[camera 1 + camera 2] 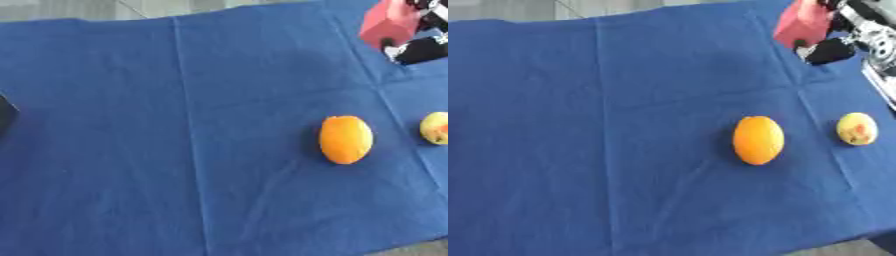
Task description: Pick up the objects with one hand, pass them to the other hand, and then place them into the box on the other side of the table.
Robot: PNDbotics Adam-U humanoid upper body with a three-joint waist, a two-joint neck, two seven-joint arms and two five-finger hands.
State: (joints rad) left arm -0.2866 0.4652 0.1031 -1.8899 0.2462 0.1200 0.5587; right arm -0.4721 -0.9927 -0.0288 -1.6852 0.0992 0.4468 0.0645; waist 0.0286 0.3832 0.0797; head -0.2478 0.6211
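Right eye view: right hand point(824, 50) grips red block point(802, 24), up-right of orange point(758, 140); orange round, nearer right hand; left hand unseen.

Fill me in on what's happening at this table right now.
The robot's right hand is up at the far right corner of the blue cloth, its fingers closed on a red block. An orange fruit and a smaller yellowish fruit lie untouched on the cloth, apart from each other. A dark object shows at the left edge. The left hand is not in view, and nothing has been passed yet.
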